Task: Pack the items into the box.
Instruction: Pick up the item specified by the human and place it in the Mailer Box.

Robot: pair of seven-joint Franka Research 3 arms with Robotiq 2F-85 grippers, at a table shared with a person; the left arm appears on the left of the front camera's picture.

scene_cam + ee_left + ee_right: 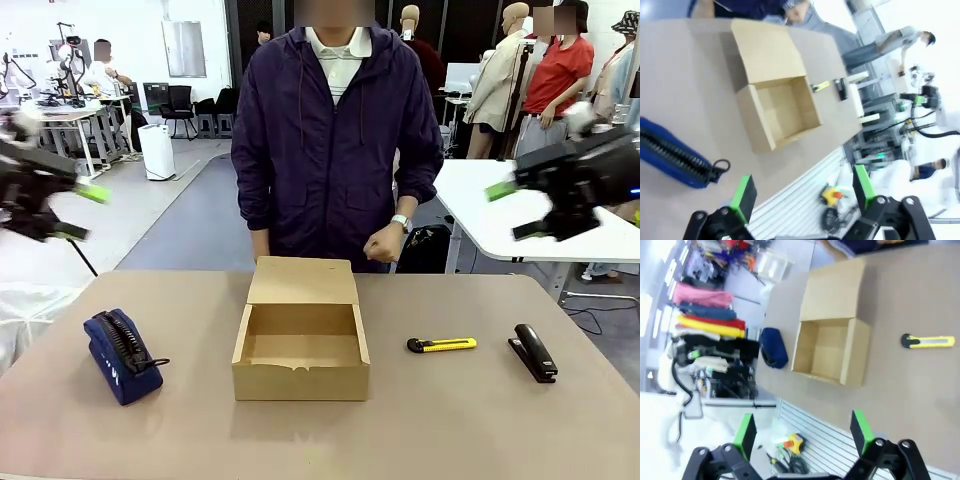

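Brown and broad, the surface (500,420) is seen before a bright workshop hall, and a person (335,150) in a dark purple jacket is stood at its far edge. At the middle of the surface the open cardboard box (300,383) is placed, its flap lid laid back toward the person. The left tool (85,212) and the right tool (512,211) are held high off either side, above the surface, with jaws spread wide and nothing gripped. Left of the box and well apart from it, the navy zippered pouch (118,355) is laid with its black zip upward. Toward the right edge the black stapler (533,352) is found, and the yellow utility knife (442,345) is laid between it and the box.
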